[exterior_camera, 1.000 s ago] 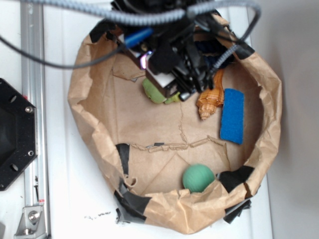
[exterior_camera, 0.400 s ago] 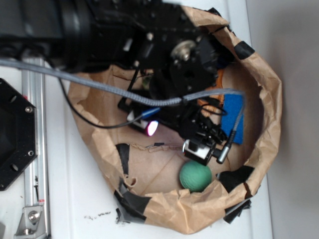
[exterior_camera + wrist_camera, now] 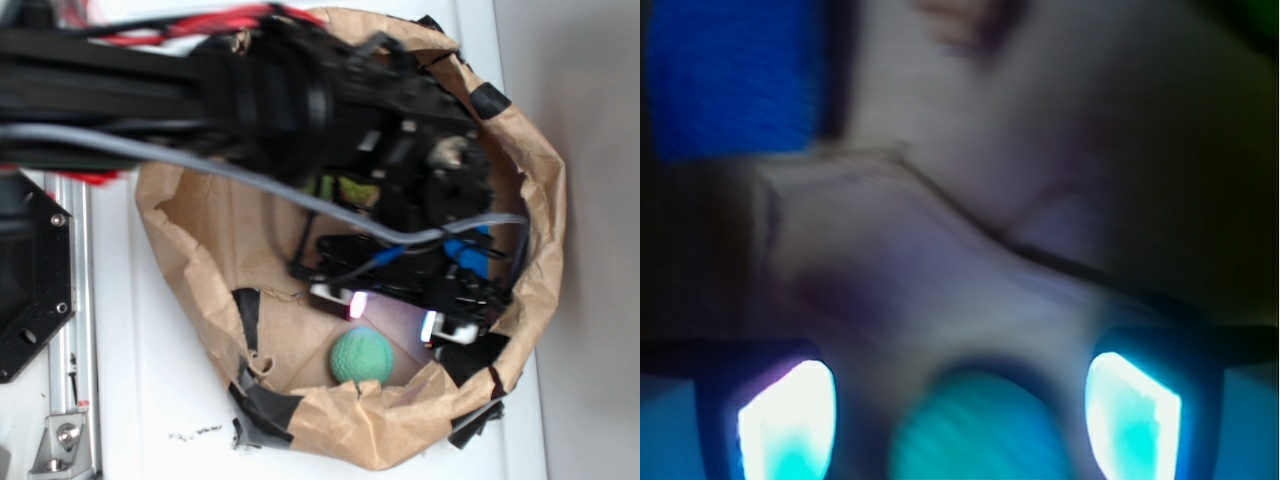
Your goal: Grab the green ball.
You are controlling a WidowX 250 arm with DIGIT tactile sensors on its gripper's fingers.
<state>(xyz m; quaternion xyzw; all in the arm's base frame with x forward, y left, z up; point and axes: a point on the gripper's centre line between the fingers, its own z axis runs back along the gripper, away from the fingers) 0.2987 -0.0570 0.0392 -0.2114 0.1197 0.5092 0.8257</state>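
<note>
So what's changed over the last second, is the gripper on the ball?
The gripper swung from the bag's far side down to the green ball, fingers open either side, not yet gripping. The ball rolled slightly left. The paper bag stayed put.

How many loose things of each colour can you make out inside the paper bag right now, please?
Teal-green: 1, the green ball
Lime green: 1, a fuzzy scrap, mostly behind the arm
Blue: 1, a blue block, seen in the wrist view
Orange-brown: 1, a shell, partly seen in the wrist view
Total: 4 visible; the arm may hide others.
</note>
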